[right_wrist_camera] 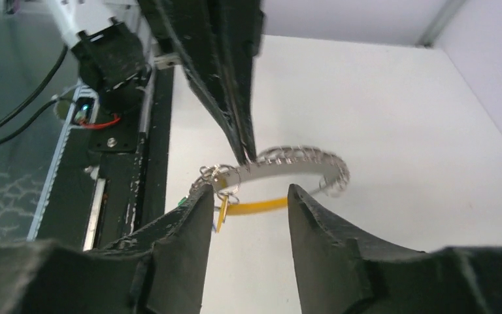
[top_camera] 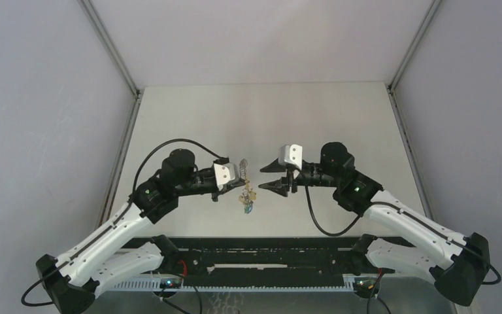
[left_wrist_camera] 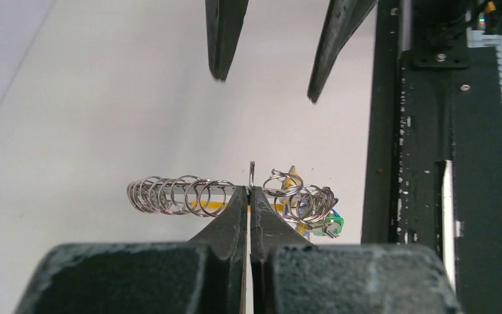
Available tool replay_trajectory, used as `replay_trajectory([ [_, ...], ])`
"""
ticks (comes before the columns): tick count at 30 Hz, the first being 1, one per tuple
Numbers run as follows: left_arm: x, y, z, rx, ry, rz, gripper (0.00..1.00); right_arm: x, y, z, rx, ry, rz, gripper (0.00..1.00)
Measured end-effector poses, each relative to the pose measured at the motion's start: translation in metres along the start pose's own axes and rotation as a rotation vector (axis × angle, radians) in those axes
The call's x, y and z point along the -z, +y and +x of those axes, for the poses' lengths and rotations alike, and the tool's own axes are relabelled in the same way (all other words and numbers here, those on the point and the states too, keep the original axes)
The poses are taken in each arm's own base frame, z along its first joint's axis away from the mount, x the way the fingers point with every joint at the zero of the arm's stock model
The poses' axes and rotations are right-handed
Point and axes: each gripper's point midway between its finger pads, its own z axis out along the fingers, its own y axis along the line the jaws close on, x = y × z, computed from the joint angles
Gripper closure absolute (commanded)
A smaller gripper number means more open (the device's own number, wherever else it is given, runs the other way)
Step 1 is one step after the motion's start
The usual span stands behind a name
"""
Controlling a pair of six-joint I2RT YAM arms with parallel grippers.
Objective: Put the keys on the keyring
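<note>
My left gripper (top_camera: 234, 178) is shut on the keyring (top_camera: 243, 169), a silvery loop strung with many small wire rings and a curved yellow band (left_wrist_camera: 212, 205), held above the table. In the left wrist view the jaws (left_wrist_camera: 251, 190) pinch the loop mid-span, with rings bunched left (left_wrist_camera: 173, 195) and right (left_wrist_camera: 304, 199). Keys hang at the right bunch: a green head (left_wrist_camera: 335, 226) with a bit of blue beside it. My right gripper (top_camera: 261, 178) is open and empty, facing the keyring close by. In its wrist view its fingertips (right_wrist_camera: 249, 191) straddle the yellow band (right_wrist_camera: 258, 207) below the loop (right_wrist_camera: 294, 159).
A black frame rail (top_camera: 268, 252) runs along the table's near edge and shows in the left wrist view (left_wrist_camera: 431, 163). Grey enclosure walls stand left, right and behind the white table (top_camera: 268, 118).
</note>
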Motion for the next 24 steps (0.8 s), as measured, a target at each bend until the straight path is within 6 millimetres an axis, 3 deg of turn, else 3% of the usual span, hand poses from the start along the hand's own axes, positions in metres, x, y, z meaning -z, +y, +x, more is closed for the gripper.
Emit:
replay_trajectory([
  [4,0.005,0.011,-0.001,-0.009,0.005,-0.071,1.0,0.015,-0.019,0.006,-0.077,0.042,0.14,0.39],
  [9,0.014,0.025,-0.006,-0.015,-0.001,-0.169,1.0,0.038,-0.045,0.041,-0.255,0.171,0.375,0.34],
  [17,0.024,0.035,0.004,0.034,0.053,-0.263,1.0,0.111,-0.094,0.104,-0.569,0.328,0.827,0.38],
  [21,0.035,0.038,0.012,0.075,0.132,-0.298,1.0,0.149,-0.106,0.135,-0.699,0.394,1.014,0.4],
  [24,0.044,0.04,0.009,0.094,0.148,-0.328,1.0,0.174,-0.111,0.16,-0.784,0.46,1.132,0.49],
])
